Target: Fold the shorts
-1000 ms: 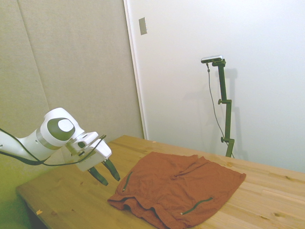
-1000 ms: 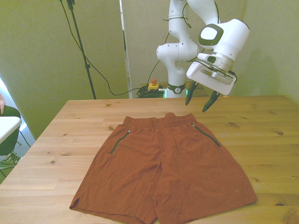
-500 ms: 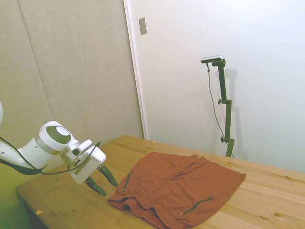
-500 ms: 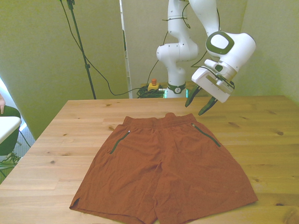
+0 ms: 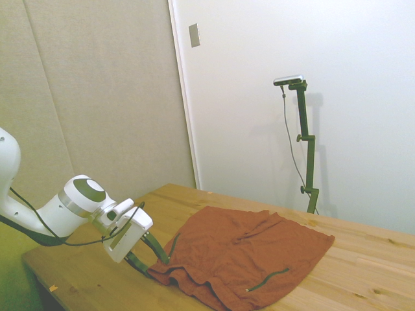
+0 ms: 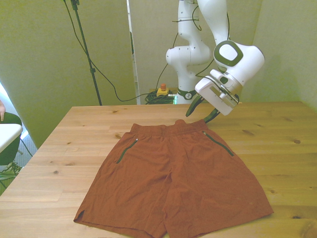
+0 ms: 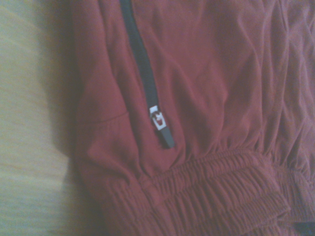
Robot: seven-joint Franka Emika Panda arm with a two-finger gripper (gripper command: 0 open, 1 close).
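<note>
No fold had been made: the shorts [image 6: 173, 178] lay flat on the worktop [image 6: 277, 134], waistband corner just under the gripper [image 6: 200, 110], whose fingers were spread and empty.

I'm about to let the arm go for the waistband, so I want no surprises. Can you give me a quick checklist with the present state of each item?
1. Shorts lying flat and spread on the table: ok.
2. Gripper open, fingers apart: ok.
3. Gripper lined up at the waistband corner, on the front view's right: ok.
4. Zipper pocket near that corner lies flat, seen in the wrist view: ok.
5. Fingers touching the cloth already: cannot tell.
6. Table around the shorts free of other things: ok.
</note>
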